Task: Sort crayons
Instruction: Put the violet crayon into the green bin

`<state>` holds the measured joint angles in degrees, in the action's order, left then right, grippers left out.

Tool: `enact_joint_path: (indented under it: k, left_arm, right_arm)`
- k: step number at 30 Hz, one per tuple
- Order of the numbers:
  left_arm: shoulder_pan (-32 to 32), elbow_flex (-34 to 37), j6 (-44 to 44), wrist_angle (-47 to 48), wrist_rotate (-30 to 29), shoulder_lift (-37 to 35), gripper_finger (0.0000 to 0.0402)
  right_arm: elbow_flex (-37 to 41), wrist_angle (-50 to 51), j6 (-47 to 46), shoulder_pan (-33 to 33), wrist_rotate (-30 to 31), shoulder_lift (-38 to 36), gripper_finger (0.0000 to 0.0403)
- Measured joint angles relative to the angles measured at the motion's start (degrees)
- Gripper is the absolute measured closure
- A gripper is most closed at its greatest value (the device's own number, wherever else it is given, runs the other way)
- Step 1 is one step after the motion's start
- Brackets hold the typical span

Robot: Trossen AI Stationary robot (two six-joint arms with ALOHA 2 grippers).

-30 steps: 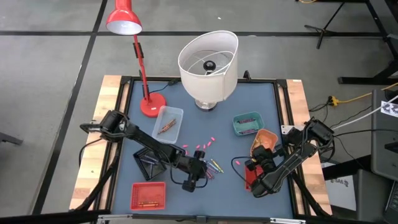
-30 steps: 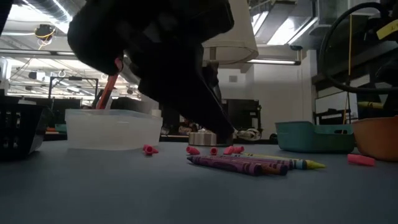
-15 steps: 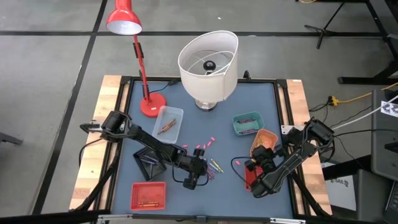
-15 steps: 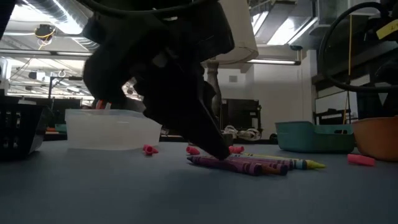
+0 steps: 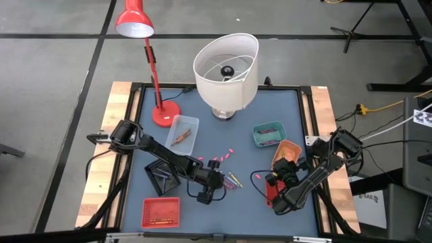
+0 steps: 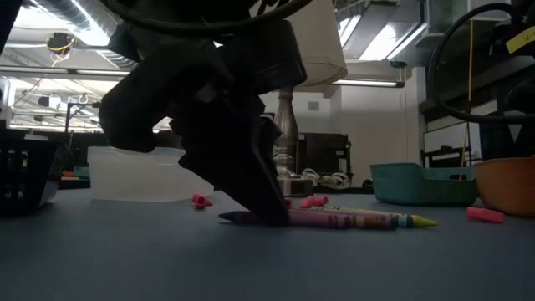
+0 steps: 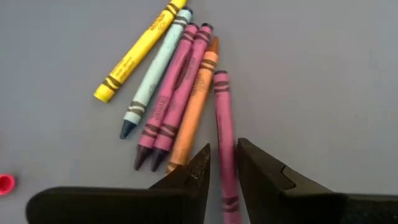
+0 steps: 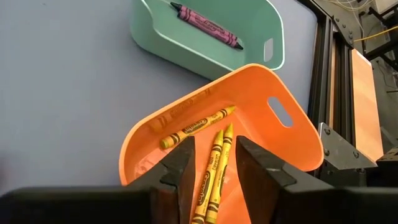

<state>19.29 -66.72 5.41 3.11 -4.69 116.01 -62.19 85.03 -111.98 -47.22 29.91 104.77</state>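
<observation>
worktop: dark blue mat [image 5: 202, 128] on a wood-edged frame; white lampshade [image 5: 226, 64] at the far middle, red desk lamp [image 5: 154, 81] far left. Open workshop behind it in the low view.
trays: clear tray [image 5: 181, 133] left of centre, black tray [image 5: 162, 177] and red tray [image 5: 160, 212] near left, teal tray [image 8: 211, 38] and orange tray [image 8: 217, 146] on the right.
crayons: loose bunch [image 7: 174, 99] mid-worktop, near side, lying flat and fanned: yellow, pale blue, two magenta, orange, plus one magenta crayon [image 7: 225, 140] a little apart. Small pink bits [image 5: 223, 156] scattered just beyond.
sorted so far: three yellow crayons [image 8: 208, 149] in the orange tray, two in the teal, one of them magenta. Something lies in the red and clear trays; I can't name it from the high view.
left gripper: [image 7: 222, 171] down on the worktop at the bunch, fingers [image 7: 193, 177] narrow, straddling the single magenta crayon. I read contact, no lift yet.
right gripper: [image 8: 211, 165] hovering over the orange tray, fingers partly apart, nothing between them.
step: my call is a pick of the magenta crayon by the left arm, with the right arm free after a drop.
axis: its long axis runs roughly along the gripper's reach, so the fingers close across its width. Wrapper end points away from the gripper; tip end is hidden under it.
next move: I'd squeeze, lift straight, then carry it to the teal tray where the other magenta lies. Watch the orange crayon [image 7: 194, 106] just beside one finger; it could drag along.
</observation>
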Motion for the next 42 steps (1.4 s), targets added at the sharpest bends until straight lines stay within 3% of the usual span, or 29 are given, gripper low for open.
enact_joint_path:
  k: [17,22,30,42]
  left_arm:
    - [0.0,-0.1,0.3,2.2,-0.1,0.0,0.0334]
    - [0.0,-0.1,1.9,2.3,0.1,0.4,0.0357]
    - [0.0,-0.1,2.0,2.0,-0.2,1.3,0.0397]
    - [0.2,0.1,4.0,-7.1,-0.3,1.8,0.0399]
  right_arm:
    - [-0.1,0.4,0.0,0.0,0.0,0.0,0.029]
    - [-2.7,3.8,0.2,0.0,0.0,-0.1,0.029]
    - [-10.2,5.0,12.9,0.0,0.5,-0.4,0.029]
    - [-18.0,5.0,28.8,0.0,12.6,-0.4,0.029]
